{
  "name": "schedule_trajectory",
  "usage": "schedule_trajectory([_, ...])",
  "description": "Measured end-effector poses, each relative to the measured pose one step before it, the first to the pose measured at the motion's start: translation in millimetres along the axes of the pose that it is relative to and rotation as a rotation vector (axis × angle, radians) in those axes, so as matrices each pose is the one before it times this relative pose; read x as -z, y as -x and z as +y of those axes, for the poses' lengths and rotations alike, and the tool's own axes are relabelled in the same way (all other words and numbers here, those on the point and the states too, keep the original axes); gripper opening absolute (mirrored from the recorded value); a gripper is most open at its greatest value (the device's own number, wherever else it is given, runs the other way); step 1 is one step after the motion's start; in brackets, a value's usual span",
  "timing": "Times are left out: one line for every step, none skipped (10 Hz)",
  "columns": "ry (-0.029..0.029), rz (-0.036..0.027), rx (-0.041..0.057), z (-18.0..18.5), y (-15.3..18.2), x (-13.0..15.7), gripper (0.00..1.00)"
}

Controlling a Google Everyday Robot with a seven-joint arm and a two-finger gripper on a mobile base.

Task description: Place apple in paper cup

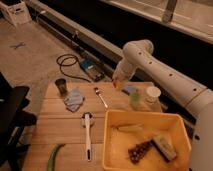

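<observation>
Risk: my pincer (115,82) grips the apple (114,85) above the table's (65,125) far edge, left of the paper cup (152,93), and swinging across could clip the green glass (134,99) beside it.

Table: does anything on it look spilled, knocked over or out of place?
Nothing looks spilled or tipped. The blue cloth lies crumpled beside the dark grey cup. The gripper holds the apple above the table's far edge, not yet over the paper cup.
</observation>
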Motion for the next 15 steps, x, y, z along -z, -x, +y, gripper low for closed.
schedule_trajectory([-0.00015,-0.00061,0.00031,-0.1,0.4,0.03,0.0])
schedule_trajectory([-0.0014,0.00144,-0.00364,0.42,-2.55,0.91,0.0])
schedule_trajectory([0.00055,-0.0002,0.0006,0.13,0.38,-0.22,0.0])
schedule_trajectory([0.00093,-0.00081,0.00294,-0.49,1.95,-0.82,0.0])
schedule_trajectory([-0.00057,0.0003,-0.00114,0.16,-0.21,0.07,0.0])
schedule_trajectory([-0.00623,0.00271,-0.00695,-0.66,-1.43,0.59,0.0])
schedule_trajectory([-0.0147,0.00293,-0.01642,-2.8,-1.93,3.16,0.0])
schedule_trajectory([-0.01608,0.00489,-0.02271,-2.46,-7.91,4.78,0.0])
schedule_trajectory([-0.01927,0.01186,-0.02848,-2.8,-15.54,7.04,0.0])
schedule_trajectory([-0.01896,0.01353,-0.03113,-2.36,-19.68,7.91,0.0])
schedule_trajectory([-0.01815,0.00895,-0.02683,-2.03,-17.58,6.48,0.0])
schedule_trajectory([-0.02662,0.00761,-0.03855,-3.89,-22.13,9.18,0.0])
schedule_trajectory([-0.02456,0.00918,-0.04956,-4.56,-23.17,6.59,0.0])
schedule_trajectory([-0.01866,0.00711,-0.04054,-4.31,-16.14,3.67,0.0])
schedule_trajectory([-0.0184,0.00618,-0.04345,-5.27,-16.42,3.13,0.0])
